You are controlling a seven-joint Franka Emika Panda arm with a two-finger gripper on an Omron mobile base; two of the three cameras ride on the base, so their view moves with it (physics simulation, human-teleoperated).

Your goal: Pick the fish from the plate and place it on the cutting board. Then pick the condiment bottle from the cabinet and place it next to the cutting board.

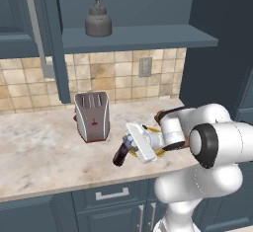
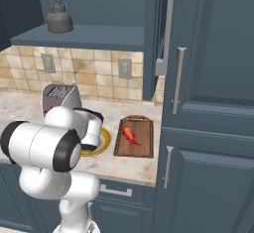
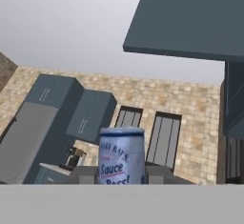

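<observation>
The hand is pinching the condiment bottle, which juts out tilted ahead of it just above the worktop; in the hand view its label sits right between the 2 finger tips. The fish already lies on the cutting board, behind the hand past the plate. Carried at this tilt, the bottle may land on an edge and topple or roll, or clip the toaster just beyond the hand.

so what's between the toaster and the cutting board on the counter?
The plate, largely hidden behind the arm, in the right base view. Fish sits on the cutting board; toaster at left.
</observation>
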